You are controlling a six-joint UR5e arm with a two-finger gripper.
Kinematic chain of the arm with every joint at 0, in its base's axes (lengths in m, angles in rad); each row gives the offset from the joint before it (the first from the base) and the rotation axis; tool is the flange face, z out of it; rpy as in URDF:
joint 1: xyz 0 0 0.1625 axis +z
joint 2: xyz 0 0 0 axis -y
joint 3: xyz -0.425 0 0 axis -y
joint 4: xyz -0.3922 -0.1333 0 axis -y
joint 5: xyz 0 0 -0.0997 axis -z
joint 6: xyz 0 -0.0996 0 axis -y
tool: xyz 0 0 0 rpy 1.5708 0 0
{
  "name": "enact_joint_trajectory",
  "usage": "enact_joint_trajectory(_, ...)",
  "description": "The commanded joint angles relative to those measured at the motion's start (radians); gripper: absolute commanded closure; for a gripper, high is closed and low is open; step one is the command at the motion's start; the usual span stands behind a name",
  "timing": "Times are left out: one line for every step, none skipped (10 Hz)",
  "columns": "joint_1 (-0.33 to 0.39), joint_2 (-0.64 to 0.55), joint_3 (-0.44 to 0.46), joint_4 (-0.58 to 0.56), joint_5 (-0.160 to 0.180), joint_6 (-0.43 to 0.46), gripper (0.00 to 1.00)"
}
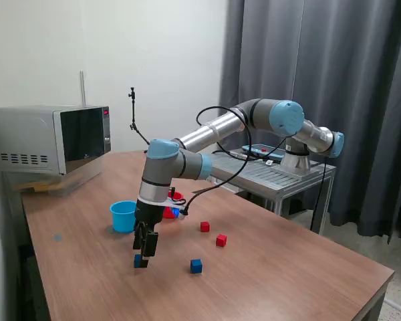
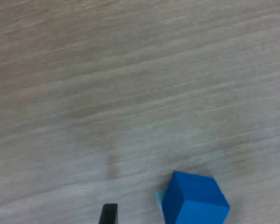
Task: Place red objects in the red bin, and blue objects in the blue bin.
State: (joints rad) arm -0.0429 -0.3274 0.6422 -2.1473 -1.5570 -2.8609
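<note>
Blue cube (image 2: 194,199) sits between my gripper's (image 1: 142,259) parted fingertips, seemingly unclamped; blue bin (image 1: 123,216) stands near it.

light: even, soft indoor | shadows: faint | wrist view: blurred

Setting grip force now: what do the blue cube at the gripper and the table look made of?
Blue cube: looks like hard plastic or painted wood, with flat matte faces and crisp edges; I cannot tell which. Table: wood-grain top, probably laminate, with a smooth, low-sheen surface.
</note>
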Motion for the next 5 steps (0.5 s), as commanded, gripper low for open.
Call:
enact_joint_trajectory(0.0,0.001,0.0,0.0,0.0,0.0,0.0)
enact_joint_trajectory(0.002,-0.001,0.002,0.0,0.0,0.0,0.0)
enact_joint_trajectory(0.002,-0.001,0.004,0.0,0.0,0.0,0.0)
enact_joint_trajectory(0.002,-0.001,0.004,0.0,0.0,0.0,1.0)
enact_joint_trajectory(0.002,-0.001,0.004,0.0,0.0,0.0,1.0)
